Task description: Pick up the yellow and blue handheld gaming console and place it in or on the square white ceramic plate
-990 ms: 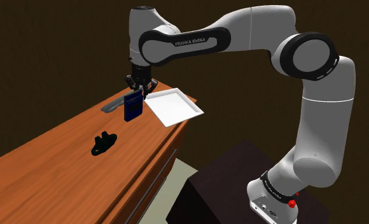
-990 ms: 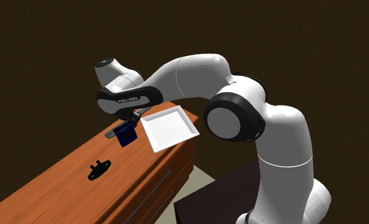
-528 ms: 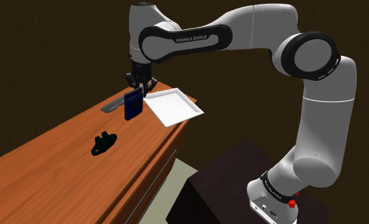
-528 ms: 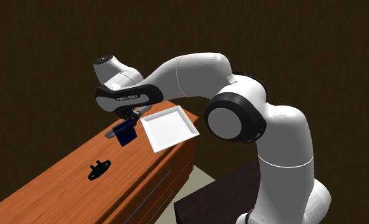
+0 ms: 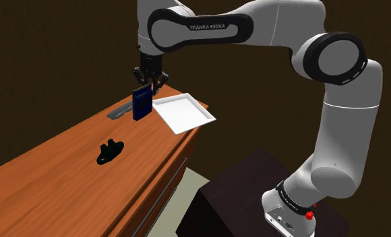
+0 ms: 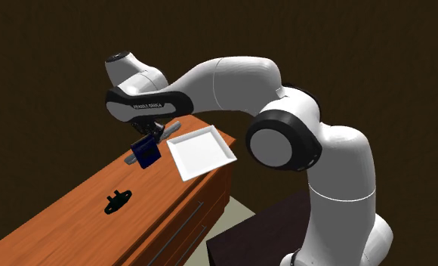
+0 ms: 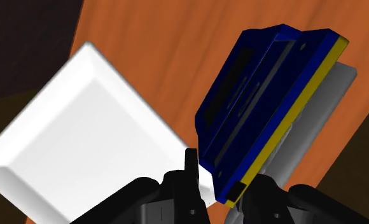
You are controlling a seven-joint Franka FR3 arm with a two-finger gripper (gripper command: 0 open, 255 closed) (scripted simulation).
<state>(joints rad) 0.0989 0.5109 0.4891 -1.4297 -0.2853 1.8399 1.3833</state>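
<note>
The gripper (image 5: 149, 84) is clamped narrow on the upper end of the console (image 5: 141, 104), a dark blue slab with a yellow back. The console hangs on edge, clear of the wooden top (image 5: 66, 168). It is just beside the plate (image 5: 185, 112), off the plate's edge and not yet over it. In the wrist view its blue face is turned toward the plate. Gripping one end probably leaves the free end low, so it can touch down first and be laid flat. The square white plate sits at the corner of the top (one corner seems to overhang). The move across to it looks short. A flat grey slab (image 7: 333, 95) lies beyond the console from the plate, and a small black object (image 5: 109, 151) lies well apart from the plate.
</note>
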